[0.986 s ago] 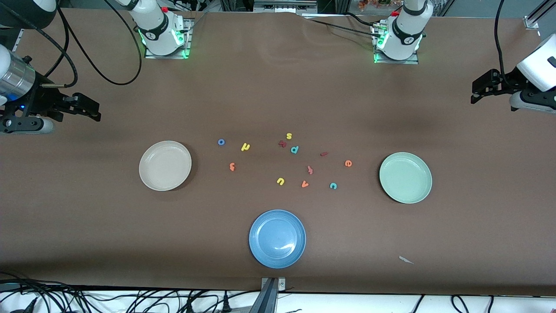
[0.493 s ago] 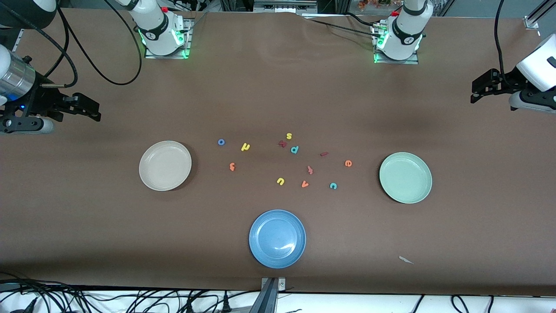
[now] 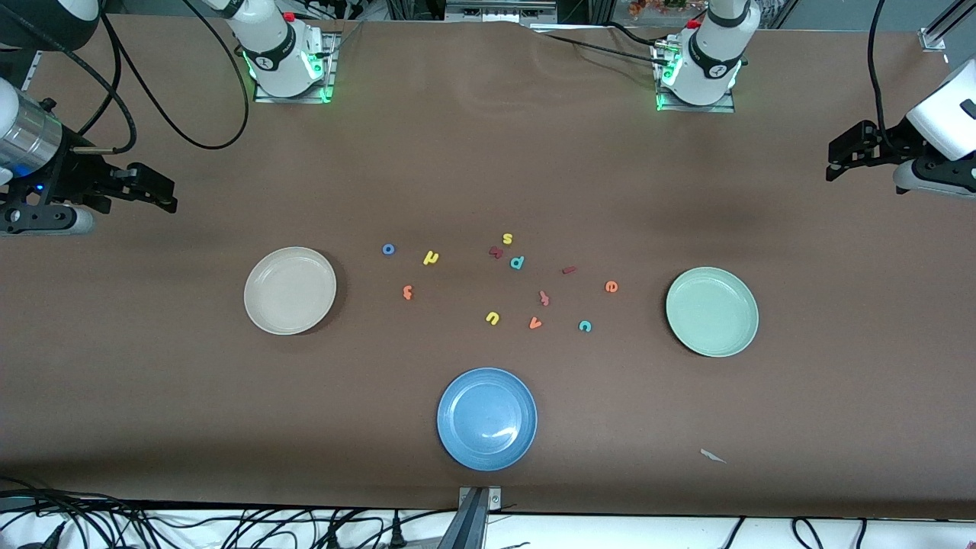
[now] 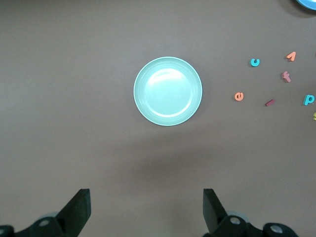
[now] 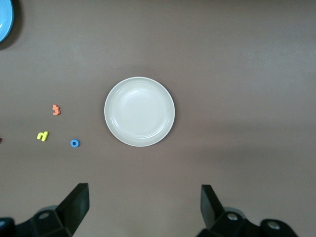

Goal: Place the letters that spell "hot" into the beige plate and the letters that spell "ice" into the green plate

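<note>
both arms waited high at the table's ends, nothing sorted yet.
the left gripper [image 3: 837,162] hung over the left arm's end of the table and the right gripper [image 3: 156,194] over the right arm's end, each with its jaws spread wide and holding nothing. the beige plate [image 3: 290,290] and the green plate [image 3: 712,311] lay bare, round and shallow. between them were scattered tiny foam letters: the blue o [image 3: 388,248], yellow h [image 3: 431,258] and orange t [image 3: 408,291] near the beige plate; the orange e [image 3: 611,287], teal c [image 3: 585,326] and dark red i [image 3: 568,269] toward the green one. a good first pick probably called for a straight descent with the fingers squarely astride one thin letter, since the s, p, u and v lay close by.
</note>
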Available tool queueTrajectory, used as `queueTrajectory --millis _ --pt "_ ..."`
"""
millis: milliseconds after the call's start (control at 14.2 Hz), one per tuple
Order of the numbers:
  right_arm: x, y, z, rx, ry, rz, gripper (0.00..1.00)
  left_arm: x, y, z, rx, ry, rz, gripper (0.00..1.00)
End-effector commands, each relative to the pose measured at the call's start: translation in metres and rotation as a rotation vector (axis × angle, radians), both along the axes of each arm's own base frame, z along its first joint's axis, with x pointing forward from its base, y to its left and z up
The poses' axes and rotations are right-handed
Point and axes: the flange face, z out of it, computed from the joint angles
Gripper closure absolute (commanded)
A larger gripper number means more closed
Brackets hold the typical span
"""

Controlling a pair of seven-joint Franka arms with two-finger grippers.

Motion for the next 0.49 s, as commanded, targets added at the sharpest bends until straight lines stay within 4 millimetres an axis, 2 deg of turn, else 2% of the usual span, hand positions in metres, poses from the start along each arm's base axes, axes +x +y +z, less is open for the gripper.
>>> queueTrajectory --millis 0,423 --pt "-0.0006 0.0018 0.0035 0.006 -0.006 0.008 0.0 -0.0003 0.0008 0.0064 0.017 0.003 -0.001 0.0" --pt "-0.0002 0.008 0.0036 0.005 -0.014 0.014 0.0 -0.0003 0.0008 0.0064 0.017 0.003 -0.001 0.0"
